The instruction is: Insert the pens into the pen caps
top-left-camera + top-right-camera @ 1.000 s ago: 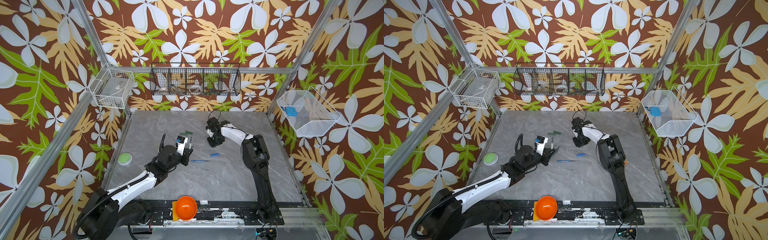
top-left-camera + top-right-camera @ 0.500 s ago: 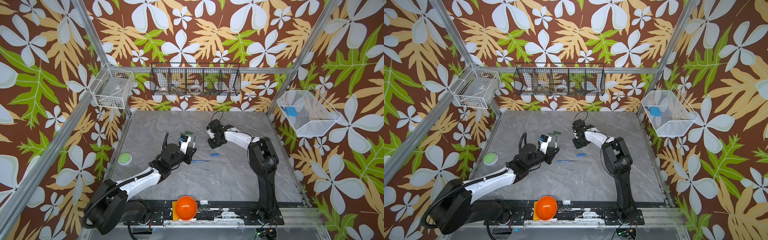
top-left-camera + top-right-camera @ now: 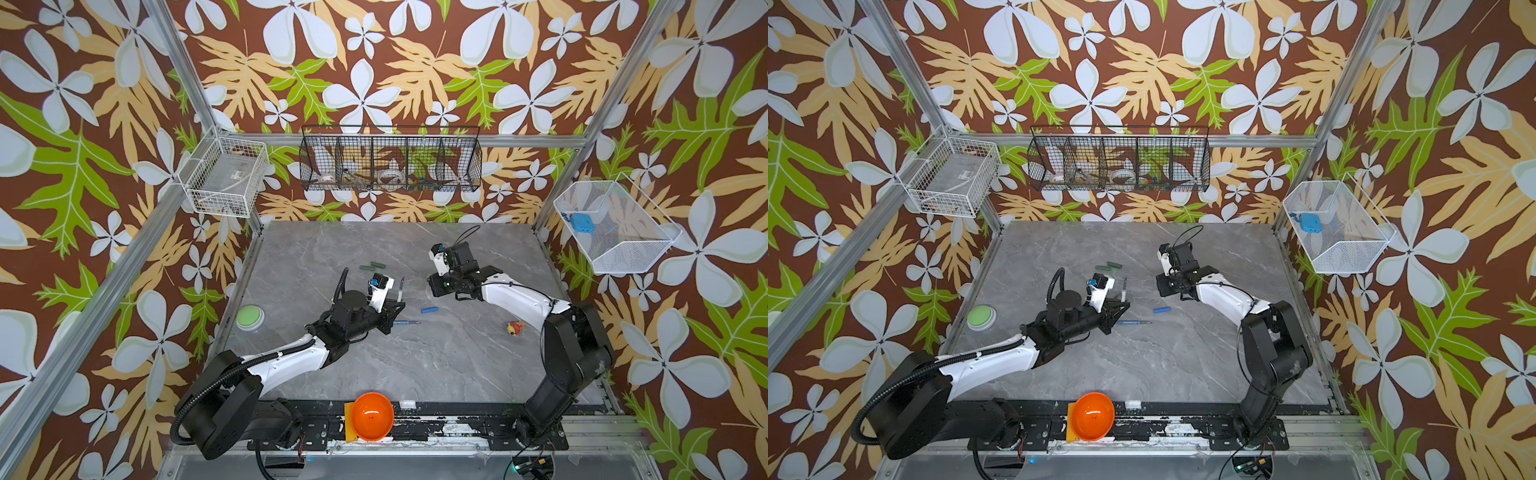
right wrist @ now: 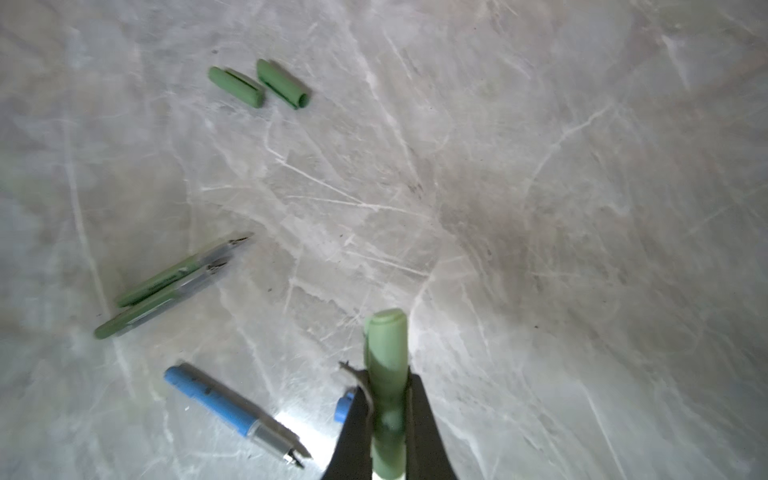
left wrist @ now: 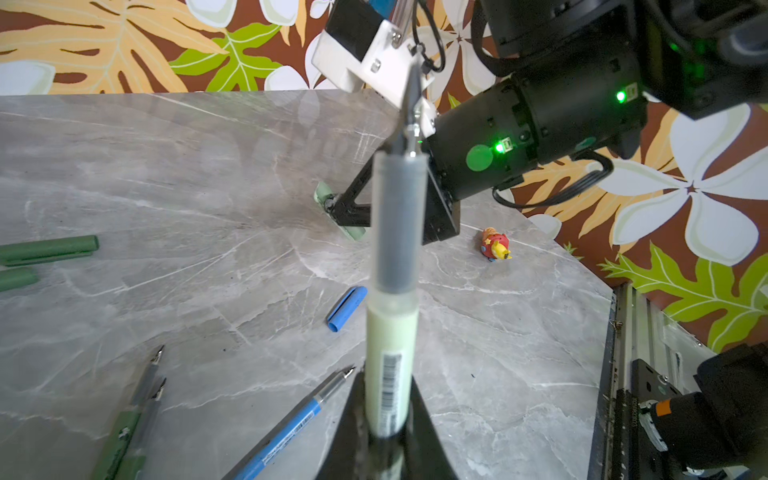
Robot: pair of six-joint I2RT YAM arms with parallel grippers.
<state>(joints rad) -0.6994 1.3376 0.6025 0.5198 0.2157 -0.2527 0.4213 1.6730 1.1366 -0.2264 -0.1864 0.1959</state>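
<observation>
My left gripper (image 5: 388,380) is shut on the pale green pen (image 5: 392,291), whose tip points away from it; in both top views the pen (image 3: 400,289) stands up near the table's middle. To its right, my right gripper (image 4: 386,382) is shut on the pale green cap (image 4: 386,349), low over the table (image 3: 457,361). The blue pen (image 3: 406,322) and blue cap (image 3: 429,310) lie between the grippers. Two dark green caps (image 3: 372,266) lie further back. Two dark green pens (image 4: 174,282) lie side by side, hidden under my left arm in both top views.
A small red and yellow toy (image 3: 515,327) lies to the right, near my right arm. A green button (image 3: 249,318) sits at the table's left edge, and an orange bowl (image 3: 372,415) at the front rail. Wire baskets (image 3: 390,160) hang on the walls.
My right gripper has shut on the pale green cap, and its arm has swung out to the right. My left arm has carried the pale green pen slightly rightward.
</observation>
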